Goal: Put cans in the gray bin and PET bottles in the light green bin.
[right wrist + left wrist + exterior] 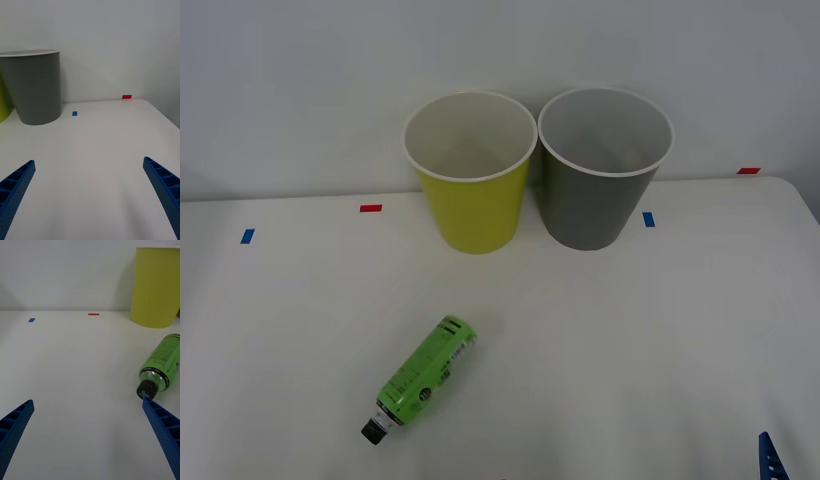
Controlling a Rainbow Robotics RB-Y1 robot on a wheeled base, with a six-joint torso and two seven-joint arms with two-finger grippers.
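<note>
A PET bottle [426, 376] with a bright green label and black cap lies on its side on the white table, cap toward the near edge. Behind it stand the light green bin [471, 200] and, on its right, the gray bin [592, 205], both upright. My left gripper [87, 402] is open, low over the table, one fingertip well short of the cap of the bottle [162, 363]. My right gripper [89, 161] is open over bare table, with the gray bin [35, 90] farther off. One of its fingers [770, 462] shows at the near right corner. Cans are out of view.
Small tape marks sit on the table: red [370, 208] and blue [247, 236] at the left, blue [648, 218] and red [748, 171] at the right. A wall rises right behind the bins. The table's right edge [805, 215] lies close to the right arm.
</note>
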